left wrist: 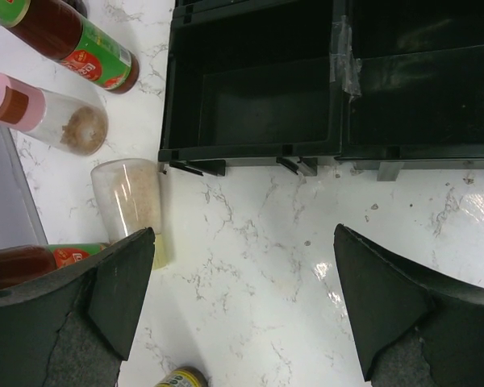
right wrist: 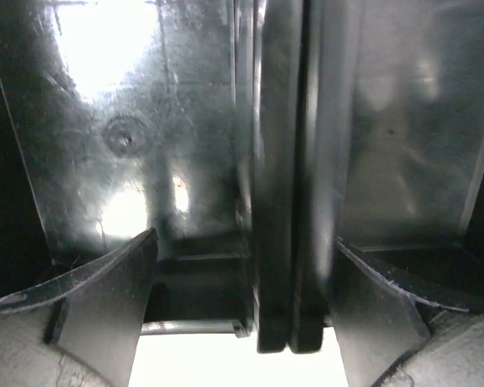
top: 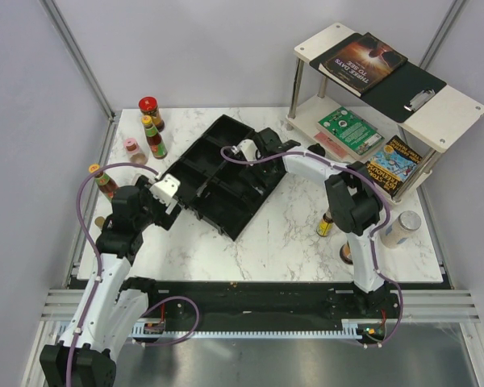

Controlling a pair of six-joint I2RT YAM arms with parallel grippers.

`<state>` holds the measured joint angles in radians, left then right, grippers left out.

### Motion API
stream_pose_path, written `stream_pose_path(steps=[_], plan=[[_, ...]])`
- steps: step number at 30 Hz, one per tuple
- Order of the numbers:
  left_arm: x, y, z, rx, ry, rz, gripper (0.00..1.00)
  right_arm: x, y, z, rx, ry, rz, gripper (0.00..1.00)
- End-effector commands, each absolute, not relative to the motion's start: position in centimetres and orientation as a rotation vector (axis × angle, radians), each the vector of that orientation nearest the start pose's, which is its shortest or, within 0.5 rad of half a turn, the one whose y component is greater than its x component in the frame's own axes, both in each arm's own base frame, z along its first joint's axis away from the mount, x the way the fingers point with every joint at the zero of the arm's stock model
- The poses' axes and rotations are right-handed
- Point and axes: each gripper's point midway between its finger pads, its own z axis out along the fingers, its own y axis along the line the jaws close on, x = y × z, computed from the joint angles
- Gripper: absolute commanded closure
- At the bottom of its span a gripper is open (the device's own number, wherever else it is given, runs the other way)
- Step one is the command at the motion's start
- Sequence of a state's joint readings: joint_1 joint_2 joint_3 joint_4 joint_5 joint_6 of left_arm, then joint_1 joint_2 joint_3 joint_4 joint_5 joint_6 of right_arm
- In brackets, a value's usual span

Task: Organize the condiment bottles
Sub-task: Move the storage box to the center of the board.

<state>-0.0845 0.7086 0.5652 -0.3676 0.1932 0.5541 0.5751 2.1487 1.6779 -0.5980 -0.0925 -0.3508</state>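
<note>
Your left gripper [left wrist: 244,234]: fingers apart, empty. Right gripper [right wrist: 246,238]: fingers apart astride tray [top: 195,161] divider. Left of tray: two yellow-capped sauce bottles [top: 153,139], one red-capped jar [top: 151,110], one pink-lidded shaker [top: 131,147]. Book [top: 363,63] reads "THREE DAYS TO SEE".

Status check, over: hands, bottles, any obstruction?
Left hand open, empty, over table. Right hand open, straddling tray divider. Bottles seen all outside tray. No obstruction seen.

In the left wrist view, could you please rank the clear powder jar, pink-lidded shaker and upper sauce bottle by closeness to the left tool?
1. Clear powder jar, closest to the left tool, lower left.
2. Pink-lidded shaker, left edge, higher up.
3. Upper sauce bottle, top-left corner.
</note>
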Motion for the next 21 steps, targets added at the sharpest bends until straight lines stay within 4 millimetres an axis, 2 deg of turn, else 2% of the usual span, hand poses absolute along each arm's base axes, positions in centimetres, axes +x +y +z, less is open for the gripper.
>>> stream_pose_path(steps=[1, 3, 4, 5, 7, 12, 21], plan=[[27.2, -3.9, 16.5, 0.728, 1.891, 0.061, 0.02, 39.4, 27.0, 5.4, -1.152, 2.385, 0.281, 0.14], [27.2, -3.9, 16.5, 0.727, 1.889, 0.059, 0.02, 38.5, 26.9, 5.2, -1.141, 2.406, 0.311, 0.15], [27.2, -3.9, 16.5, 0.729, 1.887, 0.058, 0.02, 38.2, 27.1, 5.8, -1.134, 2.396, 0.326, 0.15], [27.2, -4.0, 16.6, 0.728, 1.884, 0.057, 0.02, 37.5, 26.8, 5.4, -1.125, 2.419, 0.339, 0.15], [27.1, -4.0, 16.6, 0.728, 1.883, 0.055, 0.02, 36.7, 27.0, 6.2, -1.121, 2.409, 0.373, 0.15], [27.1, -4.1, 16.8, 0.734, 1.874, 0.049, 0.02, 34.3, 26.8, 6.7, -1.148, 2.432, 0.398, 0.15], [27.0, -4.2, 17.0, 0.734, 1.866, 0.045, 0.02, 29.1, 28.6, 6.4, -1.191, 2.488, 0.576, 0.15]])
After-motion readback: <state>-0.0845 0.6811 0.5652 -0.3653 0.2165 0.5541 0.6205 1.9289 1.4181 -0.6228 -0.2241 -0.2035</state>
